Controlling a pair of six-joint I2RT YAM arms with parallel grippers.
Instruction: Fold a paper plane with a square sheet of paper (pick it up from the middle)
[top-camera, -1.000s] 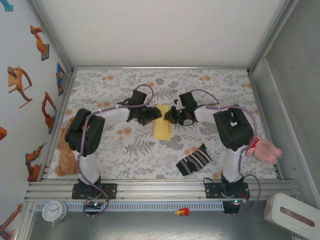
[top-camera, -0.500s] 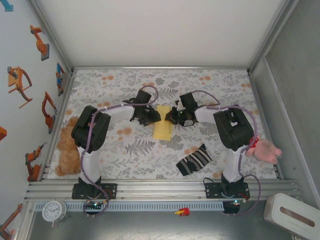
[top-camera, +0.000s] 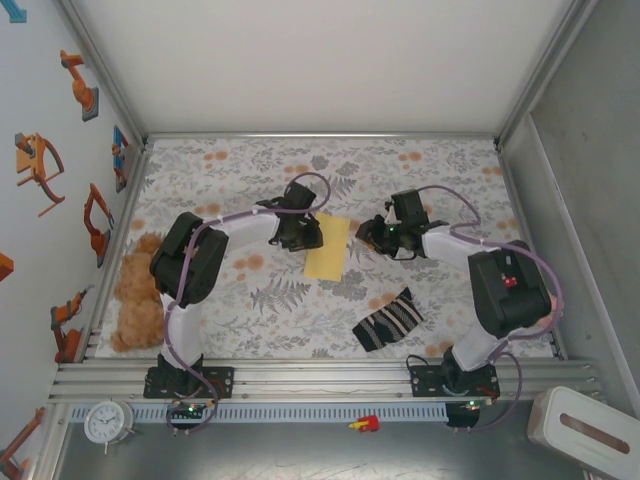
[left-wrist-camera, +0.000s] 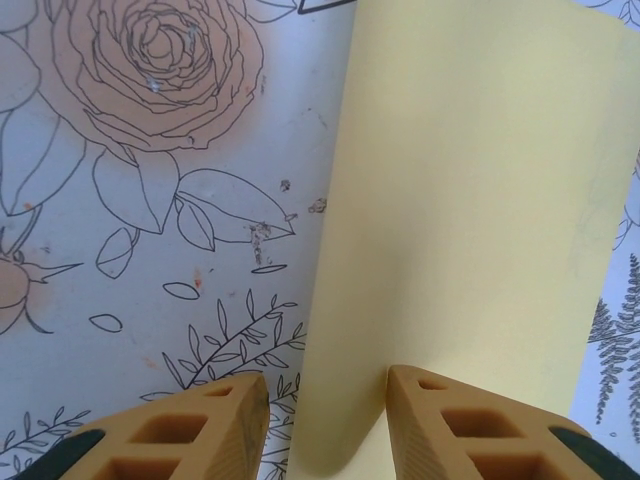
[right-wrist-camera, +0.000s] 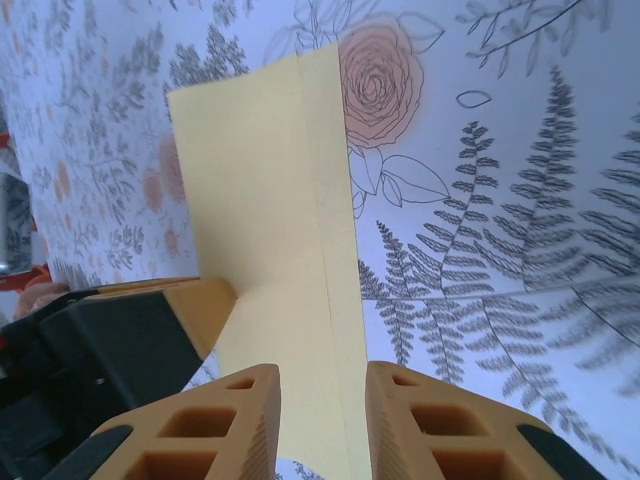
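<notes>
Pale-yellow and thin, the square sheet of paper (top-camera: 327, 248) lies doubled over into a long rectangle near the middle of the worktop (top-camera: 250, 295). Its long axis leans slightly towards 1 o'clock. From the right wrist, a straight line runs along its length where one layer ends on the other. From the left wrist, its 9 o'clock side rises in a soft rounded curl, not a sharp crease.

The left gripper (left-wrist-camera: 322, 375) sits at the sheet's 9 o'clock side. Its orange fingers (left-wrist-camera: 205, 430) are apart, the curled edge lies between them, and nothing is clamped. The right gripper (right-wrist-camera: 320, 367) stands at 3 o'clock, its fingers likewise apart with the sheet's edge seen between them.

At the near edge, aluminium rails (top-camera: 320, 375) carry both arm bases. In front of the rails stand a small white clock (top-camera: 107, 422), a red object (top-camera: 366, 423) and a white box (top-camera: 585, 430). On the worktop's floral cloth of grey leaves and orange roses, a black-and-white striped sock (top-camera: 388, 320) lies at 5 o'clock from the paper. A brown teddy bear (top-camera: 135, 298) sits at 8 o'clock by the cloth's edge. Beyond, a white panel (top-camera: 320, 60) closes the far side, robot-arm stickers (top-camera: 78, 85) dot the 9 o'clock wall, and a grey wall (top-camera: 600, 150) stands at 3 o'clock.
</notes>
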